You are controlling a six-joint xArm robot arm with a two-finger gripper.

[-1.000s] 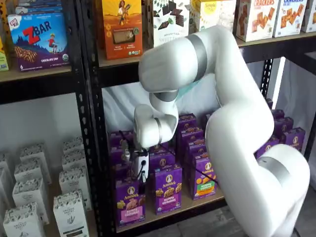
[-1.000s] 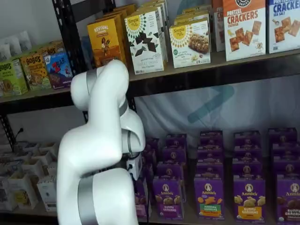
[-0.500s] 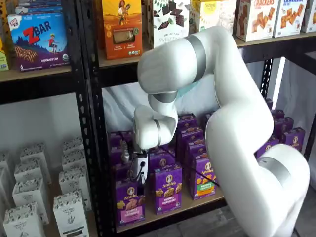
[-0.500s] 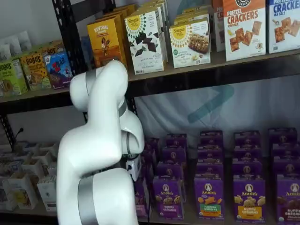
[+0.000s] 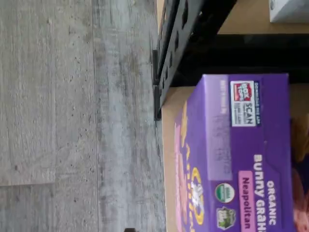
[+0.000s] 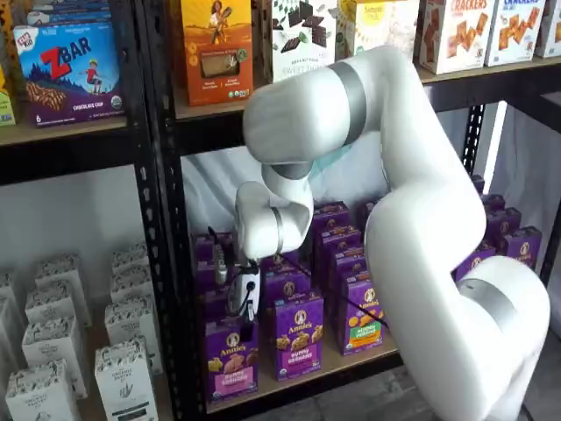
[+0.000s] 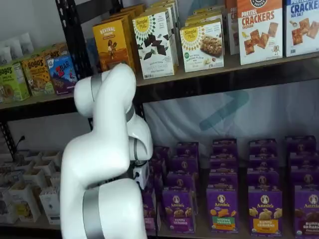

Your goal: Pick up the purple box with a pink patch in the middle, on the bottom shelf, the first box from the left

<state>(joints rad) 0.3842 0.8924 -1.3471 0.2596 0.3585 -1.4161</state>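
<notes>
Hovering the gripper [image 6: 243,326] over the purple box [image 6: 231,360] at the bottom shelf's [image 6: 298,375] left front corner, I have jaws spread wide, nothing held. I'd centre on its top before descending.

"organic bunny grahams neapolitan" on purple box [image 5: 241,159], "zbar" carton [image 6: 70,70]

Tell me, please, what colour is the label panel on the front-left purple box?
Pink, on the purple box; a shelf view shows it best.
</notes>
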